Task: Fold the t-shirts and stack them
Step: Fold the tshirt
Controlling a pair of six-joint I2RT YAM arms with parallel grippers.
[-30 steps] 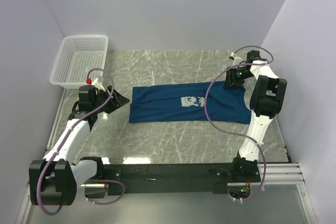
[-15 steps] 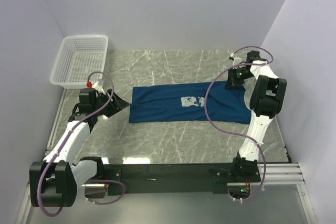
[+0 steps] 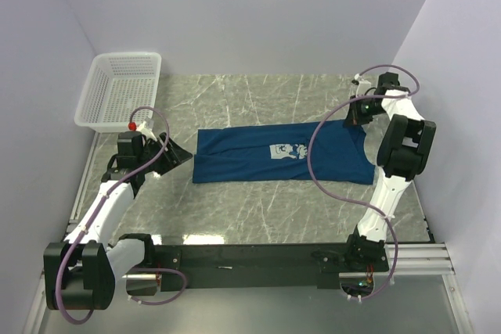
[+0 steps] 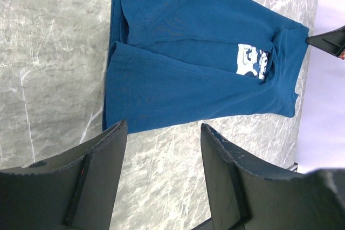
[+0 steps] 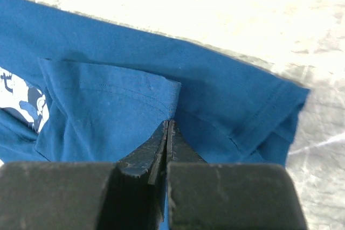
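- t-shirt (image 3: pixel 235 158): dark blue, lying flat in the middle of the surface (image 3: pixel 258 209). It's folded into a long band running left to right, with the pale print (image 3: pixel 286 151) facing up.
- my right pincer (image 5: pixel 168 133): fingers together, clamped on the t-shirt at its far right end, at the edge of a folded-over flap.
- my left pincer (image 4: pixel 161 149): fingers apart and holding nothing, over bare surface just beside the t-shirt's left end.
- white mesh basket (image 3: pixel 117 91): far left corner, well apart from the t-shirt.
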